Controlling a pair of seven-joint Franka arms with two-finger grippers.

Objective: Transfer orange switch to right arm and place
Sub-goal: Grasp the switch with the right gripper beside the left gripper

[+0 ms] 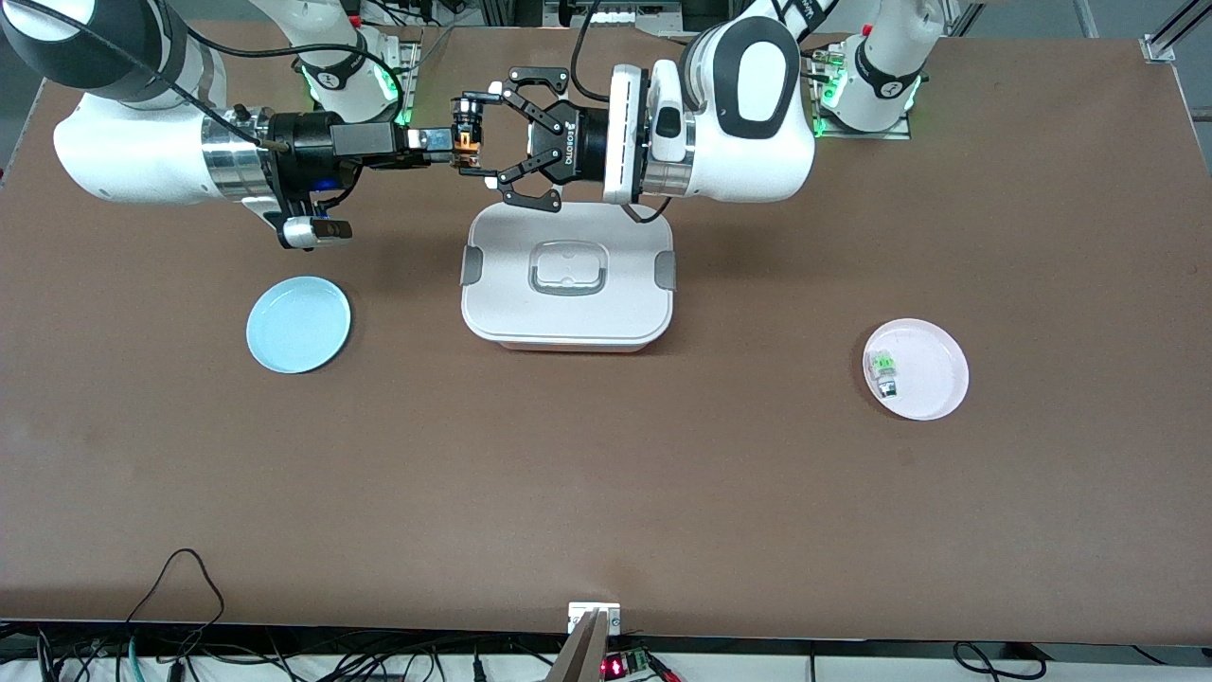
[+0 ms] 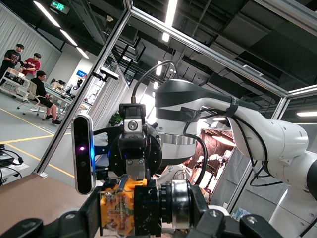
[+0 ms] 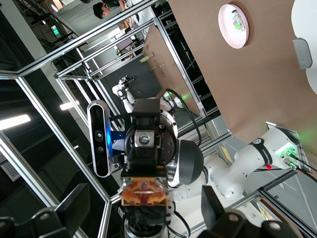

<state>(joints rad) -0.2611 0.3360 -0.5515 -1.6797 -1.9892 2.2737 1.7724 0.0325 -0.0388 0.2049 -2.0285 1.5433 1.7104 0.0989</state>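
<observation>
Both wrists level, grippers nose to nose
Left gripper (image 1: 492,134) clamped the blocky orange switch (image 1: 466,140) end to end; right gripper (image 1: 445,140) gaped wide around it.

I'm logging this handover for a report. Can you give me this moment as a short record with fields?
held item: orange switch, up in the air, about over the edge of the white lidded box nearest the robots
holder: left gripper, shut on the switch
receiver: right gripper, open, fingers either side of the switch
handover: not yet done
right arm's end of table: blue plate
left arm's end of table: pink plate with a green-and-silver component on it
</observation>
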